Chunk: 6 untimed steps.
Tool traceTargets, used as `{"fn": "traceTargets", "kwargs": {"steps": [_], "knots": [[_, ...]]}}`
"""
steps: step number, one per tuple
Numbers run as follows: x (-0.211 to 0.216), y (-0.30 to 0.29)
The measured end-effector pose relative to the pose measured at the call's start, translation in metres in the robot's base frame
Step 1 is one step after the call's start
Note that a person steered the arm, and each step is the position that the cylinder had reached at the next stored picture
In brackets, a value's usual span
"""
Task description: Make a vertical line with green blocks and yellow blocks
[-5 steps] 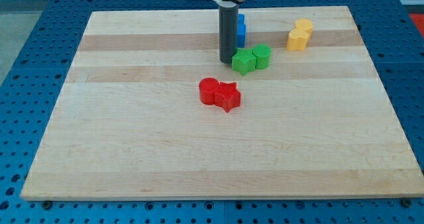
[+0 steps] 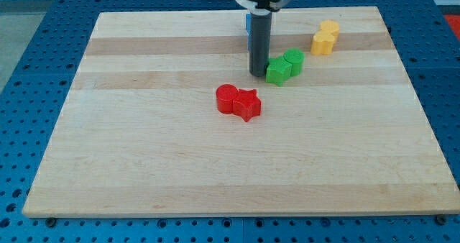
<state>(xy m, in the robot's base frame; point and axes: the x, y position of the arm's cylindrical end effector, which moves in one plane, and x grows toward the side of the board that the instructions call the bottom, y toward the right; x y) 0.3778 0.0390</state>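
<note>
Two green blocks sit together right of the board's centre top: a green star-like block and a green rounded block touching its upper right. My tip stands against the left side of the green star-like block. Two yellow blocks sit stacked close together near the view's top right, one above the other, a short gap up and right of the green pair.
A red round block and a red star block touch each other at the board's middle. A blue block shows partly behind the rod near the view's top. The wooden board lies on a blue perforated table.
My tip moved right and slightly down, pushing both green blocks to the right, closer to the yellow blocks. The rod now hides most of the blue block.
</note>
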Motion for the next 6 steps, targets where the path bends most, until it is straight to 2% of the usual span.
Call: {"fn": "traceTargets", "kwargs": {"steps": [4, 6], "knots": [[-0.002, 0.019], [-0.002, 0.051]]}}
